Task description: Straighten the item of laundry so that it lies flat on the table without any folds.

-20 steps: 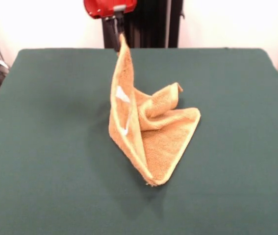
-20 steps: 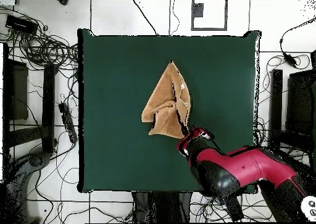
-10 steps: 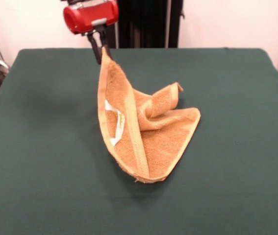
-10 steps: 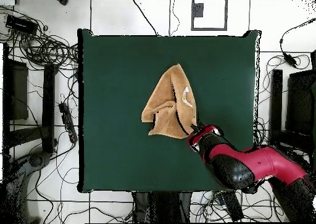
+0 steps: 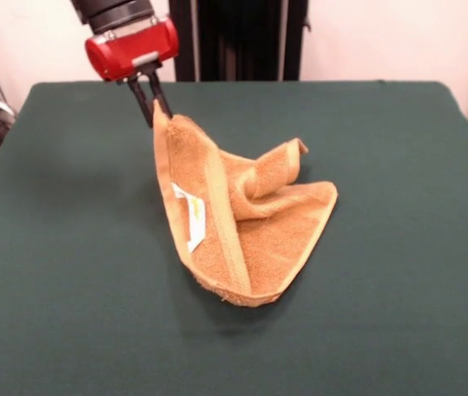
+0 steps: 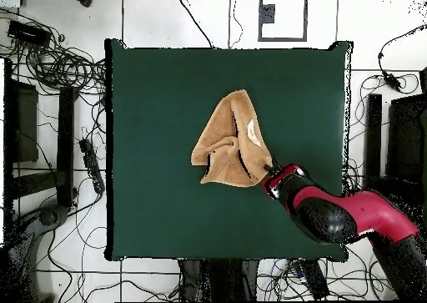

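The orange-tan towel sits crumpled near the middle of the green table. One corner is lifted and stretched toward the left in the front view, with a woven band and the white care tag facing the camera. My gripper is shut on that raised corner, holding it above the table. The rest of the towel lies in folds, with a bunched ridge at its far side. In the overhead view the towel lies mid-table and the gripper pinches its lower right corner.
The red and black arm reaches in over the table's bottom right part in the overhead view. Cables and equipment lie on the floor around the table. The black pedestal stands behind the far edge.
The gripper has moved left and lower in the front view, pulling the held corner with it. The lifted flap has opened out, showing more of the band and tag.
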Robot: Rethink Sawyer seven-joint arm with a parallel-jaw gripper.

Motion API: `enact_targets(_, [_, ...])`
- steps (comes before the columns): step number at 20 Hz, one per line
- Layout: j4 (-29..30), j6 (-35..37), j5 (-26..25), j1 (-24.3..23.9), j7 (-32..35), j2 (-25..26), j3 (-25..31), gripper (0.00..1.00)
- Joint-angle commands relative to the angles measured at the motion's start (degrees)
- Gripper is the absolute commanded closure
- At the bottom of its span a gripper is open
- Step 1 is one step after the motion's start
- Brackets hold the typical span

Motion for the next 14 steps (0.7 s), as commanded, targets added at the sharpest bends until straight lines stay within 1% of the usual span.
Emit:
enact_targets(1, [-7.7, 12.0, 1.3, 0.7, -27.7, 4.9, 6.0, 1.00])
enact_targets(7, [-11.0, 16.1, 3.1, 0.4, -33.7, 5.0, 8.0, 1.00])
enact_targets(14, [-15.5, 18.8, 3.3, 0.1, -41.1, 7.8, 7.4, 1.00])
